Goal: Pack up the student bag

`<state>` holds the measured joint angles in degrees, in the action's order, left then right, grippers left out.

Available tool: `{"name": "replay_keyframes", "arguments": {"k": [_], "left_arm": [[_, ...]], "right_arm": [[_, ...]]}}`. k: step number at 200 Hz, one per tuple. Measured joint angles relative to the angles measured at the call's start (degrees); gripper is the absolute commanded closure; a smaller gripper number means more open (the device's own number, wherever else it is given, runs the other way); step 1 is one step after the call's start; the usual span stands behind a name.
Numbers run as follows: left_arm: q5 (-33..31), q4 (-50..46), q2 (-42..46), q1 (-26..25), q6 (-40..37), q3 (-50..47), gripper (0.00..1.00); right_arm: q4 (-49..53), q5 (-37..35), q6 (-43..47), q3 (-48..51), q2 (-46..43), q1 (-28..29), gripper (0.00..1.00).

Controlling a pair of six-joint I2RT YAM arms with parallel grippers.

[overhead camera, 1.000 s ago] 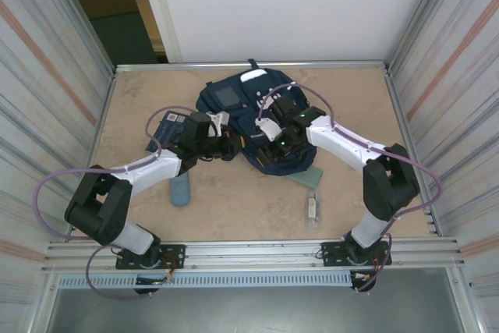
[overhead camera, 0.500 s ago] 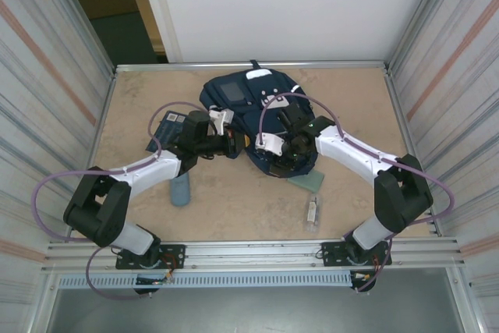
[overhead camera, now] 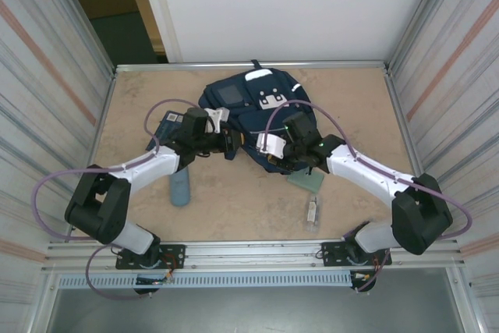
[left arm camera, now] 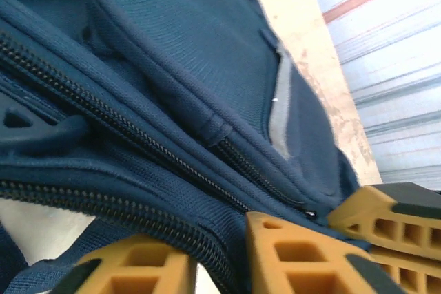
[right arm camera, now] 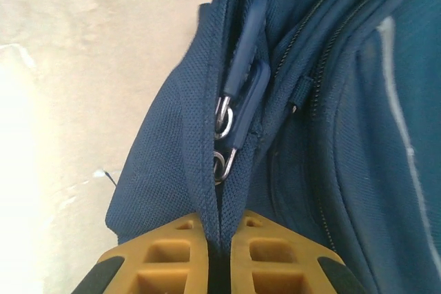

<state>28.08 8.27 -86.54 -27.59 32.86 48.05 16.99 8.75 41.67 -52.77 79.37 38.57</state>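
top external: both grippers meet at the backpack's near edge

top external shows the left arm reaching in from the near left corner of the table point(overhead camera: 234, 208). a pale blue tube point(overhead camera: 180, 188) lies beside its forearm, and a dark packet with a white label point(overhead camera: 167, 126) lies farther back, partly under the arm. the left gripper point(overhead camera: 234, 146) rests at the near left edge of the backpack point(overhead camera: 245, 118). the backpack lies flat at the middle of the table's far side, grey panel up and its handle towards the back wall.

on the left wrist camera, the left gripper point(left arm camera: 217, 253) has its fingers a little apart. the backpack point(left arm camera: 193, 46) runs its zipper edge down into the gap. whether the fingers press on it i cannot tell.

the right gripper point(overhead camera: 265, 154) sits just beside the left one, on the same near edge. on the right wrist camera, the right gripper point(right arm camera: 219, 228) has its fingers closed tight on a fold of the backpack point(right arm camera: 358, 135), just below two zipper pulls point(right arm camera: 238, 101) with metal rings.

further right, a flat green pad point(overhead camera: 306, 179) lies partly under the right forearm, near the backpack's edge. a small clear item point(overhead camera: 312, 210) lies on the table nearer the arm bases.
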Motion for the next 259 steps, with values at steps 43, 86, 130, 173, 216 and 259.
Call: {"name": "replay_keyframes", "arguments": {"k": [43, 86, 130, 173, 216, 259], "left_arm": [[-0.3, -6.6, -3.1, 2.1, 0.4, 1.6, 0.73], [-3.0, -15.9, -2.7, 3.9, 1.2, 1.6, 0.68], [-1.9, -22.7, 1.9, 3.9, 1.9, 0.7, 0.66], [0.7, -23.7, 3.2, 0.4, 2.8, 0.7, 0.65], [1.5, -23.3, 3.2, -0.6, 4.0, 0.7, 0.65], [1.9, -23.9, 2.7, -0.6, 4.0, 1.5, 0.62]], "right_arm": [[-6.8, -12.2, -0.6, 2.4, 4.0, 9.0, 0.67], [-0.2, -3.1, -5.3, -0.7, 5.9, 11.2, 0.55], [11.3, 1.5, -2.0, -8.0, 5.7, 5.0, 0.57], [15.0, -2.8, 3.1, -9.3, 10.7, 2.8, 0.58], [15.0, -5.8, 5.4, -9.4, 15.8, 3.0, 0.87], [15.7, -4.6, 5.6, -9.8, 14.3, 2.9, 0.98]]}}
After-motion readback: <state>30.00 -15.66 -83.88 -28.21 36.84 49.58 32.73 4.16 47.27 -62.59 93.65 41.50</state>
